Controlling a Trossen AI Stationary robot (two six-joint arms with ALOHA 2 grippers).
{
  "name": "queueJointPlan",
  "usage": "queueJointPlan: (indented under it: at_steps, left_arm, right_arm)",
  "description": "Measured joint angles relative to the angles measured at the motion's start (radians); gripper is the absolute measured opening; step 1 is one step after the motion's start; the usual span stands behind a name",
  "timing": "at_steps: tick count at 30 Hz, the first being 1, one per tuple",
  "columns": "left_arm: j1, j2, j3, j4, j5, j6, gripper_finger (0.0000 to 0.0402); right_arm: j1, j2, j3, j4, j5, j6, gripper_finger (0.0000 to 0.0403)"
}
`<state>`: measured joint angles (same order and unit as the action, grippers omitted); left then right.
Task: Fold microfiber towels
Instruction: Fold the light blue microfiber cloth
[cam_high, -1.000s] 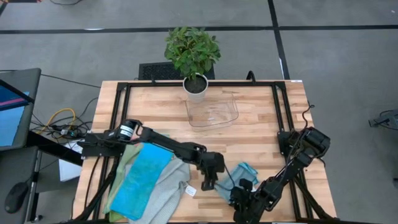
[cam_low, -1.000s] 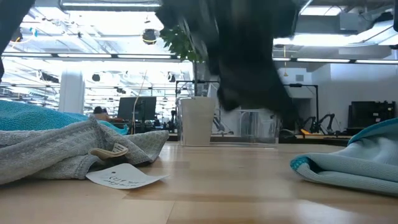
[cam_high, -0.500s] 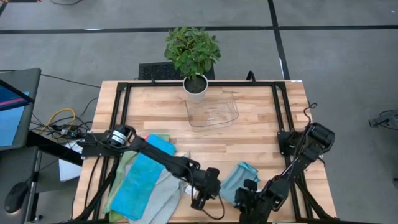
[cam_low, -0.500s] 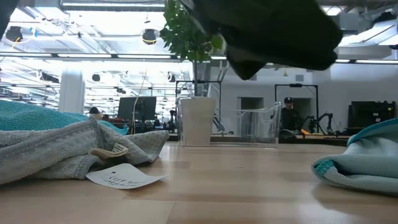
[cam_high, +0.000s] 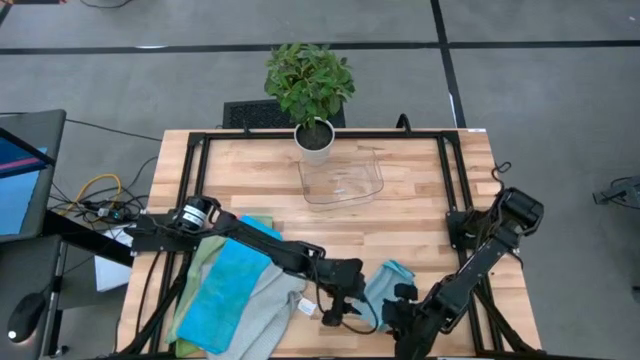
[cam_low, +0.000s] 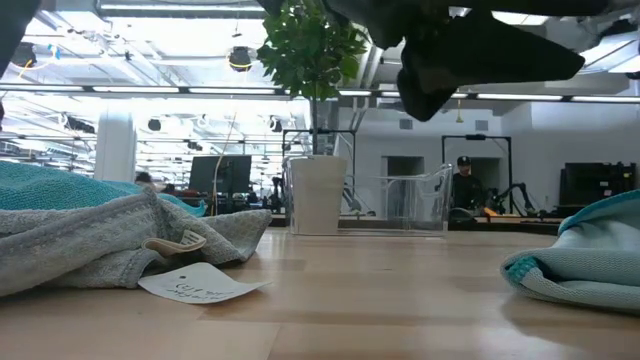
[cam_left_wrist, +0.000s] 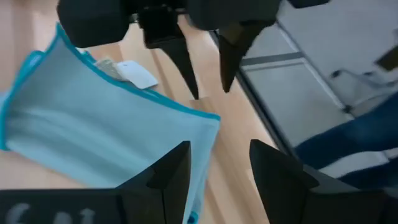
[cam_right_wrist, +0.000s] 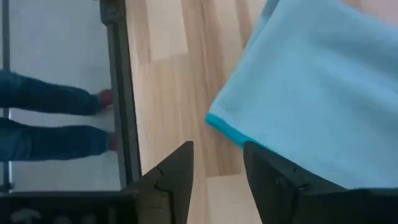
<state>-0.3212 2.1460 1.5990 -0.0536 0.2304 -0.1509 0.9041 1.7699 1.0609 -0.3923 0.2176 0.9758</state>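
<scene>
Down near the front edge of the tabletop (cam_high: 420, 215), right of the middle, lies a light blue towel with teal edging (cam_high: 385, 283), bunched and partly doubled over. Both grippers hover just beside it. The left gripper (cam_high: 333, 315) hangs at the towel's left side, its fingers (cam_left_wrist: 168, 180) spread apart with nothing between them; the cloth's teal hem runs below and just past them. The right gripper (cam_high: 398, 312) sits at the towel's front side, close to the table's front rail, its fingers (cam_right_wrist: 174, 174) also apart and empty, over a corner of the cloth and bare wood.

Farther left, at the front left corner, a heap of other towels rests: a bright blue towel (cam_high: 228, 293) on top, a grey towel (cam_high: 268, 315) with a white tag (cam_low: 200, 286) spilling toward the middle, and a green towel (cam_high: 205, 258) peeking out beneath.

Toward the back edge, a clear plastic tray (cam_high: 343, 180) stands in the middle, with a potted plant (cam_high: 311, 95) just behind it.
</scene>
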Motion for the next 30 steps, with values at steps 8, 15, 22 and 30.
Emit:
queueJointPlan:
  at_steps: [8, 15, 22, 30]
  left_arm:
    - [0.022, 0.000, 0.000, -0.037, 0.129, -0.027, 0.0153]
    - [0.022, 0.000, 0.000, -0.063, 0.124, -0.031, 0.0153]
    - [0.022, 0.000, 0.000, -0.071, 0.093, -0.035, 0.0153]
    - [0.022, 0.000, 0.000, -0.072, 0.070, -0.064, 0.0153]
  right_arm:
    - [-0.028, 0.093, 0.098, -0.069, -0.003, -0.141, 0.0182]
    - [-0.020, 0.162, 0.108, -0.077, -0.010, -0.139, 0.0188]
    - [-0.018, 0.169, 0.108, -0.075, -0.004, -0.128, 0.0182]
    - [-0.014, 0.216, 0.115, -0.111, 0.020, -0.070, 0.0143]
